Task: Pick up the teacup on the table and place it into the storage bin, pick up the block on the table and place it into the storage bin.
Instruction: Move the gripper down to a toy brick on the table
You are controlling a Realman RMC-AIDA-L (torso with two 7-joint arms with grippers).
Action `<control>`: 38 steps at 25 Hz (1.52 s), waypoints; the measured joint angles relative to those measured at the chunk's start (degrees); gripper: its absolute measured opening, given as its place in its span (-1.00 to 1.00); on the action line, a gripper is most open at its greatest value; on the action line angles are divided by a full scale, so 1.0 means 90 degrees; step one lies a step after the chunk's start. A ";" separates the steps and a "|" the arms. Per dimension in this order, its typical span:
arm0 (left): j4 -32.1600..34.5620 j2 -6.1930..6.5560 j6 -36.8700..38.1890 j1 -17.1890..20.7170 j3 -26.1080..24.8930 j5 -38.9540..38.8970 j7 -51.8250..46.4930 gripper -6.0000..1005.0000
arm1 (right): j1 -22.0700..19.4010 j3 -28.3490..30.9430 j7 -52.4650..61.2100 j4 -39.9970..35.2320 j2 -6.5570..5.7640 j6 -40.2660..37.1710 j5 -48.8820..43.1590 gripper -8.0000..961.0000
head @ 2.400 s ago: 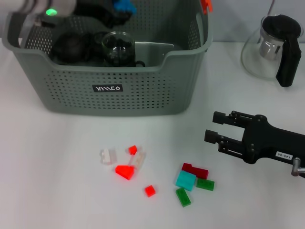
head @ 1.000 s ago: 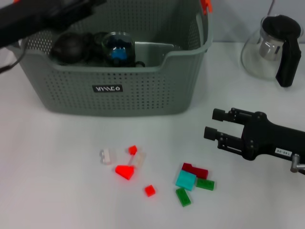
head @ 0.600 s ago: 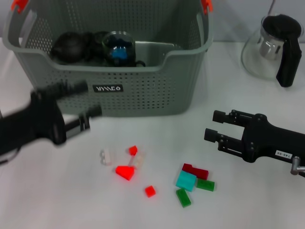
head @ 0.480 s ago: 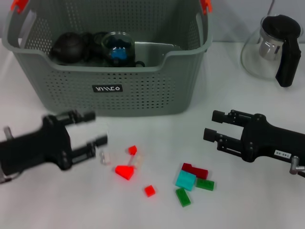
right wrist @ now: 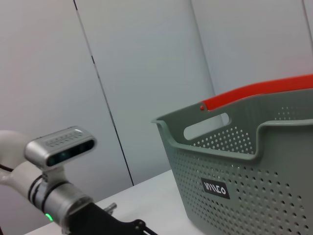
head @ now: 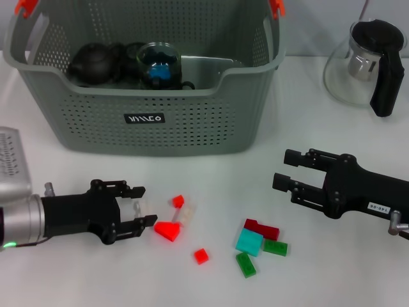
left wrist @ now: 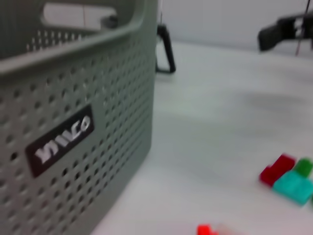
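The grey storage bin [head: 147, 121] stands at the back left of the table; its wall fills the left half of the left wrist view [left wrist: 73, 122]. Inside it lie a glass teacup [head: 158, 62] with something blue in it and dark rounded pieces [head: 92, 62]. Loose blocks lie in front: a red wedge [head: 167, 229], two small red ones [head: 178, 201] [head: 201, 256], two clear ones [head: 186, 214]. My left gripper [head: 142, 206] is low over the table, open, its fingers either side of a small clear block [head: 136, 208]. My right gripper [head: 285, 168] hovers open at the right.
A dark red block [head: 262, 228], a cyan block [head: 249, 242] and two green blocks [head: 275, 247] [head: 245, 264] cluster below the right gripper. A glass teapot [head: 367, 64] with a black handle stands at the back right. The bin has orange-tipped handles [right wrist: 259, 93].
My left arm has come off the bin and swung down to the table's front left, ending open around a clear block. The right arm has stayed put.
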 joint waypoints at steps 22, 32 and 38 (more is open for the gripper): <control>-0.0120 -0.0058 -0.0514 -0.0113 0.0166 0.0280 0.0018 0.11 | -0.0019 -0.0015 -0.0002 0.0010 -0.0006 0.0047 0.0000 0.31; -0.0084 -0.0071 -0.0541 -0.0101 0.0162 0.0271 0.0075 0.08 | -0.0014 -0.0021 0.0000 0.0010 -0.0006 0.0052 0.0000 0.31; -0.0039 -0.0073 -0.0539 -0.0126 0.0148 0.0256 0.0029 0.02 | -0.0010 -0.0014 0.0005 0.0010 -0.0021 0.0046 0.0000 0.31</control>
